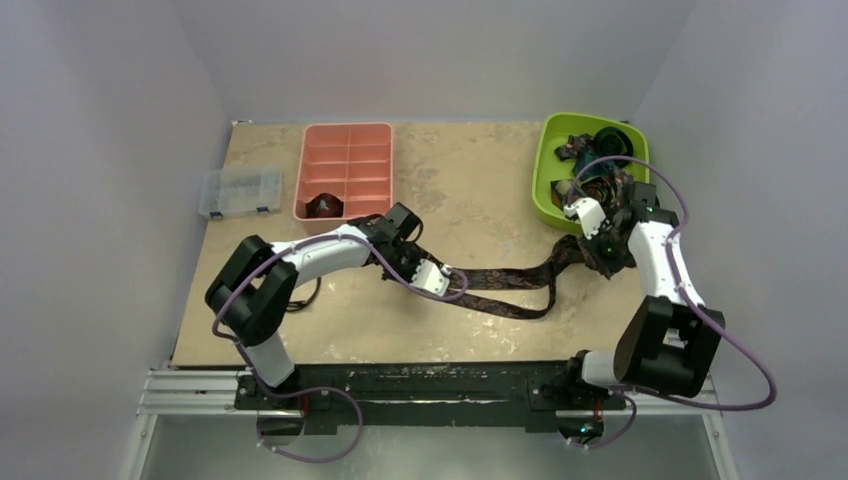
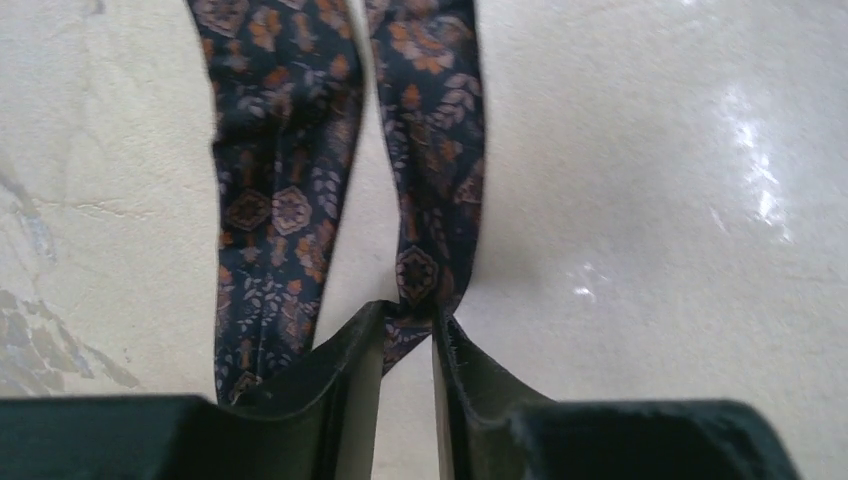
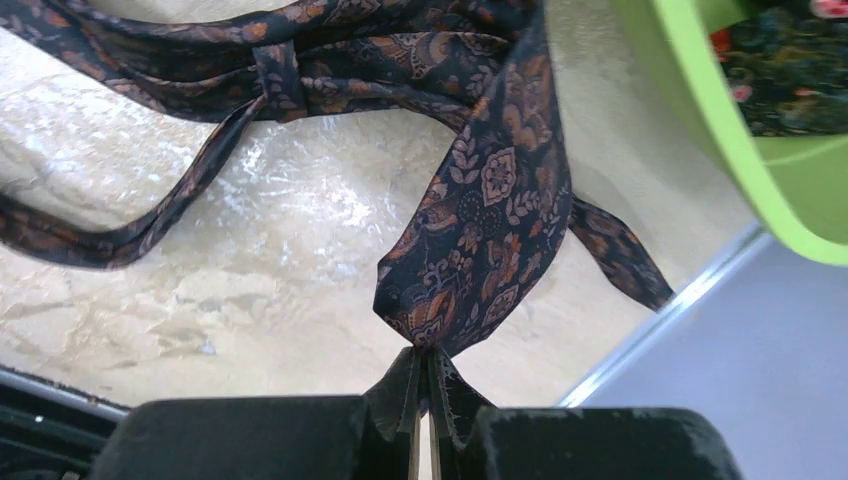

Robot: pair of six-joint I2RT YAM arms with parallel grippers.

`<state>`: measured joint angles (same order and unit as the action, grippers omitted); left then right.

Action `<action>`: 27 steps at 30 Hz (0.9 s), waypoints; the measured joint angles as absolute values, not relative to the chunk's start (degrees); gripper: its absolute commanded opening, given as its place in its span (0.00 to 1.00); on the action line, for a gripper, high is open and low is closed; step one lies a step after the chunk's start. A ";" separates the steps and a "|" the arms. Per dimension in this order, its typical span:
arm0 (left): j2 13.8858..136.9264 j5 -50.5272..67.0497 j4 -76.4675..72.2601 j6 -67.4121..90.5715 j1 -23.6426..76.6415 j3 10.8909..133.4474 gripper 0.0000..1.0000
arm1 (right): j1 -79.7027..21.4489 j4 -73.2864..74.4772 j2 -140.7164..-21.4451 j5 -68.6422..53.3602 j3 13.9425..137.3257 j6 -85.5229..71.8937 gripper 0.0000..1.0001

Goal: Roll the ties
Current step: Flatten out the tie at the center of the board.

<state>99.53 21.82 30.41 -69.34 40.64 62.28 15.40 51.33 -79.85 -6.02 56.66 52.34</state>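
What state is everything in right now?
Tie, unrolled, stretching between both grippers.
Left gripper, around tie's fold; grip unclear.
Right gripper, shut on tie's wide tip.
Pink tray, one rolled tie inside.
Green bin, holds more ties.
Clear box, lid closed.

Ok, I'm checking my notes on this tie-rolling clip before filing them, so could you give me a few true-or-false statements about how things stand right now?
1. The right pincer is shut on the wide end of the patterned tie. True.
2. The pink tray holds nothing. False: a dark roll sits in its near-left compartment.
3. The green bin stands at the table's left edge. False: it is at the far right corner.
4. The left pincer has a narrow strip of that tie between its fingers. True.
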 measured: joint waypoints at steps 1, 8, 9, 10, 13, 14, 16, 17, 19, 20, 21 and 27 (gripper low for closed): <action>98.63 21.74 30.89 -70.04 40.64 61.28 0.11 | 15.46 52.56 -78.52 -6.11 57.56 52.62 0.00; 85.97 22.44 36.69 -70.61 36.58 50.87 0.00 | 17.69 61.32 -75.35 -7.53 62.87 53.23 0.00; 84.42 22.57 38.11 -70.61 35.00 50.28 0.00 | 18.24 62.65 -75.42 -7.75 63.99 53.21 0.00; 83.33 22.55 39.20 -70.61 33.56 50.09 0.00 | 18.68 63.68 -75.48 -8.03 65.06 53.19 0.00; 79.79 23.86 42.57 -70.63 28.40 50.04 0.00 | 20.10 66.06 -75.92 -8.58 69.78 53.04 0.00; 78.61 24.53 43.66 -70.63 26.85 50.06 0.00 | 20.53 66.24 -76.51 -8.56 71.77 52.95 0.00; 77.10 25.36 45.63 -70.65 24.99 50.43 0.00 | 20.91 65.63 -78.28 -8.43 74.04 52.73 0.00; 76.79 25.58 46.48 -70.59 24.45 50.89 0.00 | 21.02 65.06 -79.81 -8.21 74.83 52.56 0.00; 77.28 26.02 47.46 -69.84 23.99 52.31 0.00 | 21.06 63.79 -83.94 -7.44 75.88 52.47 0.00; 77.93 26.28 47.68 -69.01 23.83 53.21 0.00 | 21.06 62.35 -86.83 -6.61 75.99 52.49 0.00; 79.00 26.61 47.83 -67.96 23.57 54.46 0.00 | 21.06 60.82 -89.86 -5.48 75.90 52.53 0.00; 86.15 26.96 46.81 -62.57 20.53 60.93 0.00 | 25.28 53.21 -103.42 1.87 73.45 55.09 0.00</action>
<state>86.15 26.96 46.81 -62.57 20.53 60.93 25.28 53.21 -103.42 1.87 73.45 55.09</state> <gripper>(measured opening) 0.009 0.008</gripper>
